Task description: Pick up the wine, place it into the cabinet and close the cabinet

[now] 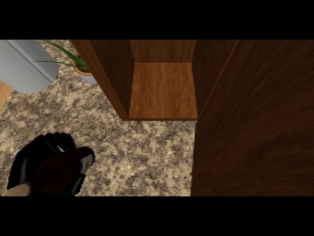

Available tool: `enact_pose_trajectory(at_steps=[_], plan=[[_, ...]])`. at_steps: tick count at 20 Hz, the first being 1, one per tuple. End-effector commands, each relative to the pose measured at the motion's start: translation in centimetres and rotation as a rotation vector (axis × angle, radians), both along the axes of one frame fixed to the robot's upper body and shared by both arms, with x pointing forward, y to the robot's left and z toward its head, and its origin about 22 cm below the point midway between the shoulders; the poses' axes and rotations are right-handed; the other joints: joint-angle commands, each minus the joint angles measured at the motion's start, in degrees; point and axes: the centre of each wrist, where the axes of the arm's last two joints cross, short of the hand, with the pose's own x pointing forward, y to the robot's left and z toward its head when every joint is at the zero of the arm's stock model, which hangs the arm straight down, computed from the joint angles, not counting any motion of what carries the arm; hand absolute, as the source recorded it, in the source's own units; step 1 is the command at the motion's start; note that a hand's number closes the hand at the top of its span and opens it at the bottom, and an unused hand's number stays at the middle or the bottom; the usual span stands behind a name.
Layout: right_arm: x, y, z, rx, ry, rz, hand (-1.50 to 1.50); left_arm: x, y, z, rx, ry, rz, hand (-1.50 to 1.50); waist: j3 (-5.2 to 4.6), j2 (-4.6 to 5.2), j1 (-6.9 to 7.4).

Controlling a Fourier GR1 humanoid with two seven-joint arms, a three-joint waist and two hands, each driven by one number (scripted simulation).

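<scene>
Head view, only one we get: left hand low at left over speckled desk, fingers curled round dark wine, mostly hiding it. We guess it's held clear of desk for carry. Cabinet open ahead, shelf bare, door swung wide at right so bottle can go in. Right hand nowhere in shot. Plant sits beside cabinet.

A speckled granite counter is seen; an open wooden cabinet and a potted plant stand at twelve and eleven o'clock.
</scene>
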Motion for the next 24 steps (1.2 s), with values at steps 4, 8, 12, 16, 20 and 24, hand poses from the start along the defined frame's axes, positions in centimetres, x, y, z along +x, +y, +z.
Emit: enact_pose_trajectory(at_steps=[4,8,12,16,20,24], plan=[[-2.8,-1.5,0.4,0.043,-0.027,0.058,-1.5,1.7,-4.2,4.2,0.024,0.001,-0.046,1.5,0.01,0.1,-0.6],[-3.8,-1.1,0.7,0.033,-0.024,0.049,-1.5,0.3,-6.0,6.3,0.047,0.029,-0.09,1.5,0.01,0.01,-0.48],[-2.7,0.5,0.4,0.045,-0.022,0.047,-1.5,2.2,-9.7,8.6,0.001,-0.019,-0.143,1.5,-0.04,0.12,-0.38],[-2.3,-0.2,0.2,0.046,-0.026,0.053,-1.5,1.1,-12.4,10.2,-0.04,0.007,-0.165,1.5,-0.02,0.09,-0.24],[-1.5,-1.1,-0.3,0.045,-0.048,0.046,-1.5,2.1,-15.6,12.1,-0.048,0.01,-0.161,1.5,0.0,0.15,-0.45],[-3.0,-0.1,0.6,0.037,-0.017,0.053,-1.5,2.4,-18.5,13.8,-0.048,0.009,-0.142,1.5,-0.01,0.03,-0.72]])
